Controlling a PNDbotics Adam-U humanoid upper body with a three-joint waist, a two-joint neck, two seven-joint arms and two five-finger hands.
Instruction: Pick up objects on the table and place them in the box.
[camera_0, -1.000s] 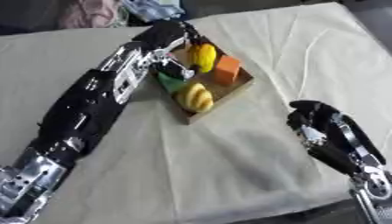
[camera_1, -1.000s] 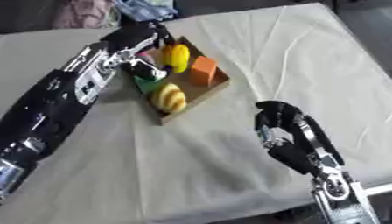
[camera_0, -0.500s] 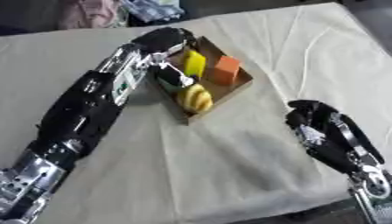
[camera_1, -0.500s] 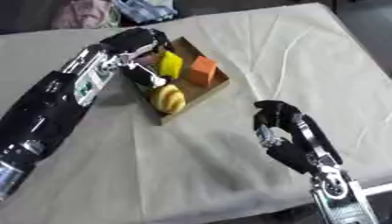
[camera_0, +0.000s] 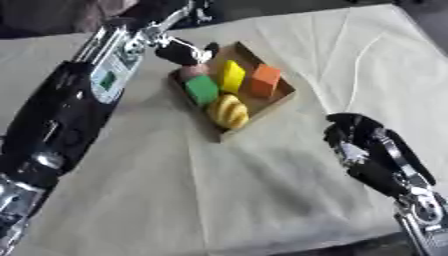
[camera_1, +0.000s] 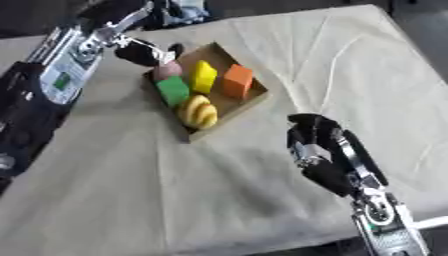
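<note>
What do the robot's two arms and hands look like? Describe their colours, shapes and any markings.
Both arms are mostly black with silver joints. The left arm is long and bulky, with a silver-white panel carrying a small green mark near the wrist. Its left hand is black. The right hand is black with pale silver patches, on a forearm ending in a silver joint.

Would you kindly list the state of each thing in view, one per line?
Box: open, on the cloth, holding blocks.
Green block: in the box.
Yellow block: in the box, upright.
Orange block: in the box.
Toy croissant: in the box.
Left hand: at the box's far corner.
Right hand: curled, holding nothing.
</note>
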